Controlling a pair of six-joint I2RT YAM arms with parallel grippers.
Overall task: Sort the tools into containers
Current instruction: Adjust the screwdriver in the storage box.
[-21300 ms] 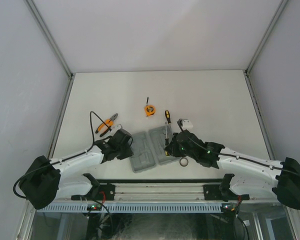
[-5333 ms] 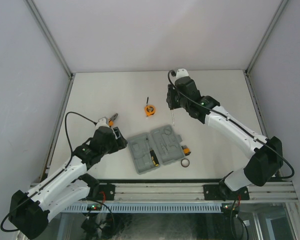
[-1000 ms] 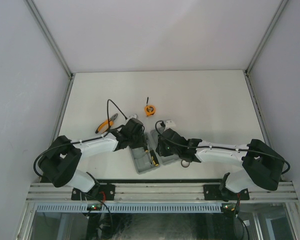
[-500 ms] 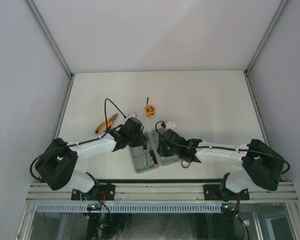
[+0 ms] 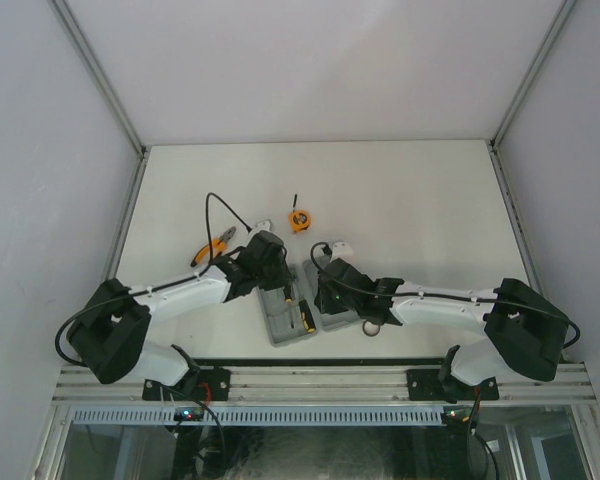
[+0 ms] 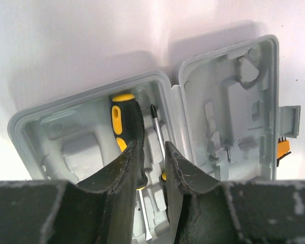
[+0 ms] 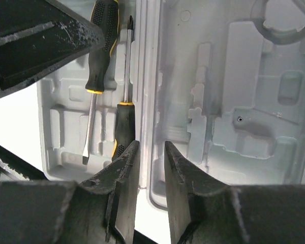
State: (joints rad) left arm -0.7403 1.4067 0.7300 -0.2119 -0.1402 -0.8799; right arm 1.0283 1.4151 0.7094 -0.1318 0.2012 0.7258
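The pliers (image 5: 212, 250) look like the heaviest loose piece: stiff steel, with orange grips that should give fingers purchase. I would take them across both handles close to the pivot, so they cannot swing open. The tape measure (image 5: 298, 220) is round and hard and will likely slip unless it is pinched squarely across its body. The small dark ring (image 5: 370, 327) lies flat and thin, which makes it awkward to get under.

The grey case (image 6: 229, 132) lies open flat at the middle of the near edge of the desk (image 5: 430, 200), showing moulded recesses in both halves. Two screwdrivers (image 7: 102, 46) with black handles and yellow bands lie head to tail in its left half. A black-and-orange bit set (image 6: 282, 149) sits just beside the case's latch. The pliers lie toward the left edge, and the tape measure lies further back, near the middle.

The left end effector (image 6: 153, 147) hangs over the screwdrivers with its fingers narrowly parted – a shaft runs along the gap. The right end effector (image 7: 151, 145) straddles the hinge ridge, just as narrow. I cannot tell whether either one pinches anything.
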